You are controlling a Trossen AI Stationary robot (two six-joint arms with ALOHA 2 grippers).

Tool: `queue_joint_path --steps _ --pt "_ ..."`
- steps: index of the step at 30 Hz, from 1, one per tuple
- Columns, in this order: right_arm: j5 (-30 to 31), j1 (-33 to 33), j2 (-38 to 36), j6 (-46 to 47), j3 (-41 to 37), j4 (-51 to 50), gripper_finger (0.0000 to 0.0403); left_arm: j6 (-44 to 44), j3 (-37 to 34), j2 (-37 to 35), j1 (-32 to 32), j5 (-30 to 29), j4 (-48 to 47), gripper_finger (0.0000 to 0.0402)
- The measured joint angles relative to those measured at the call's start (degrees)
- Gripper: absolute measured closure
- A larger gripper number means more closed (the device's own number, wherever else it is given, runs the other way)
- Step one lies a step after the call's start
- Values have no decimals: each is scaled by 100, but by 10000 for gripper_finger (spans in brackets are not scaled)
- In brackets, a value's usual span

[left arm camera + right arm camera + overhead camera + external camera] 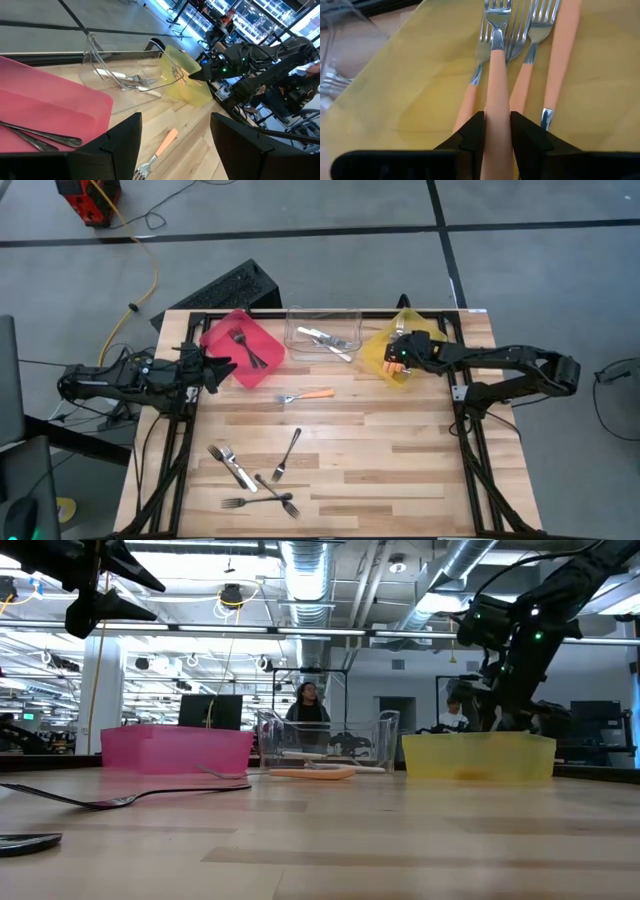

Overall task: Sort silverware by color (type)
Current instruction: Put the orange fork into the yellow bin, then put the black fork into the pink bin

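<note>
Right hand: the right hand (497,131) is inside the yellow bin (377,356) at the far right of the worktop (400,460), fingers set narrow on either side of the handle of an orange-handled fork (496,75); the handle lies between the fingertips, touching or very nearly touching both.
Fork at the right hand: its silver head points away from the wrist and lies over the other orange-handled forks (530,60) on the bin floor.
Left hand: the left hand (172,135) hangs above the worktop at the near edge of the red bin (228,370), fingers spread wide, holding nothing.
Red bin: two dark forks (247,347) lie in it.
Clear bin: the clear bin (318,313) stands between the red and yellow bins, with silver forks (327,341) in it.
Loose orange fork: one orange-handled fork on the worktop (306,395) lies just in front of the clear bin, apart from both hands.
Near group: a cluster of dark and silver forks (250,475) lies toward the near left of the worktop, well apart from the bins; one dark fork (288,453) lies by itself just beside them.
Background: a person (308,705) shows in the room beyond the bins.
</note>
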Motion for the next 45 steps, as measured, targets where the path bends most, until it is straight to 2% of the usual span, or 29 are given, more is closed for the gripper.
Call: queue_joint_path --steps 11,16,22,25,29,33,36,39,45 --pt "-117 -35 1 47 -2 -79 253 0 0 0 -2 -84 22 182" --pt "-119 -35 -82 25 0 -73 221 0 0 0 0 -74 22 182" --pt "-141 -35 -521 -745 409 -70 180 71 0 -2 0 103 24 182" --pt "-147 -30 -816 -1287 713 -81 174 309 0 -2 0 632 111 182" --pt "-174 114 -1142 -2059 1080 -72 176 986 2 0 -2 2209 513 182" --pt "-200 267 -1417 -2449 1285 -75 177 687 2 99 -12 3565 633 182" --pt "-198 350 -1545 -2460 1316 -195 177 337 2 372 -167 4346 593 182" --pt "-198 426 -1592 -2447 1318 -379 177 232 2 798 -497 4748 586 182" --pt "-204 619 -1568 -2150 1318 -923 178 252 88 1848 -1488 4863 921 182"
